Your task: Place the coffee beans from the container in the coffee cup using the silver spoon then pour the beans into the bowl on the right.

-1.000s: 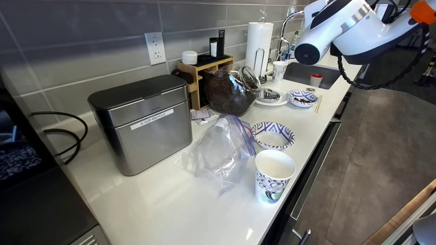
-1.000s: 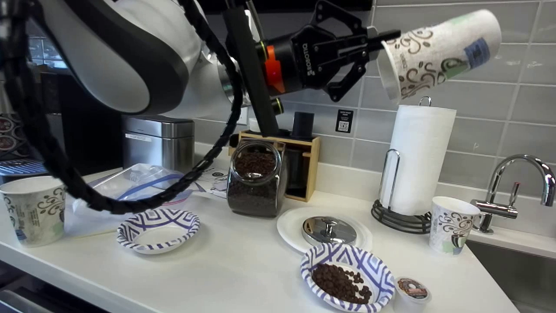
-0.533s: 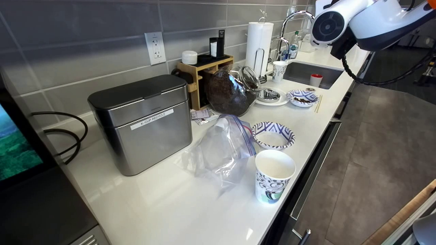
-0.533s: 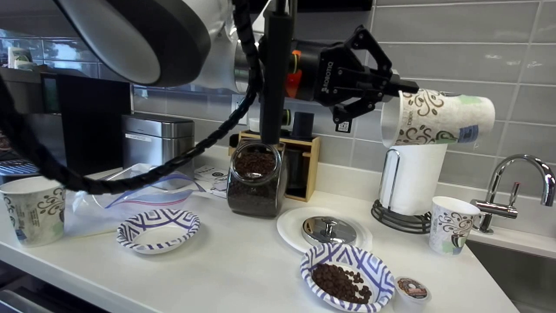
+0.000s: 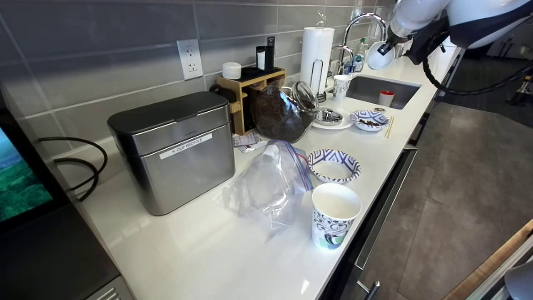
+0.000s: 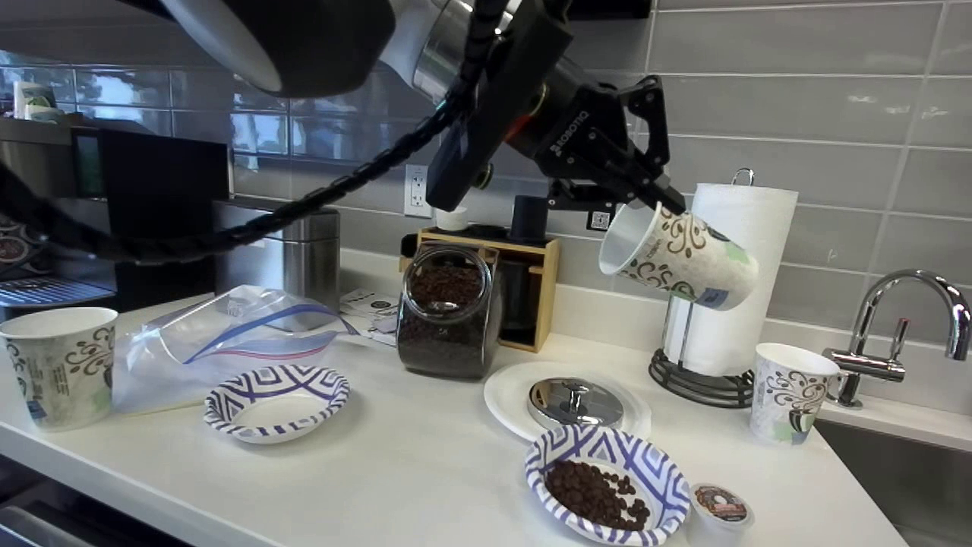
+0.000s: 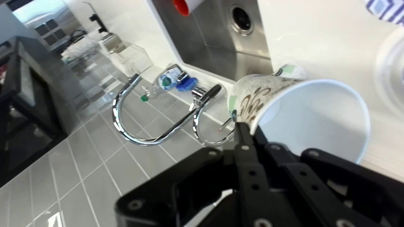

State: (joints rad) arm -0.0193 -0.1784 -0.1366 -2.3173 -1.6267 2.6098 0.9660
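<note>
Black two-fingered Robotiq gripper (image 7: 251, 131) grasping a tall white paper cup with brown scroll decoration (image 6: 687, 262). The fingers (image 7: 242, 134) are clenched on the cup's wall at the rim, one inside and one outside. The cup, the coffee cup of the task, is held in the air, tipped far over; its mouth lies next to the fingertips, its base beyond them and, in an exterior view, lower than the mouth. Below the gripper, on the pale counter (image 6: 425, 471), rests a white paper bowl with a blue geometric pattern (image 6: 668, 490), bearing dark brown coffee beans (image 6: 588, 494). A round chrome lid with a knob (image 6: 575, 410) lies on a white plate (image 6: 501, 403), likewise below the gripper and just beside that bowl. Below and left of the gripper, as seen in an exterior view, stands a clear glass jar (image 6: 448, 353) with granular dark brown contents; farther left lies a second bowl of like pattern (image 6: 275, 416). Below and right of the gripper in that view, a matching cup (image 6: 790, 395) stands upright near the stainless-steel sink (image 7: 233, 63). A white paper-towel roll (image 6: 717, 346) stands behind the held cup.
</note>
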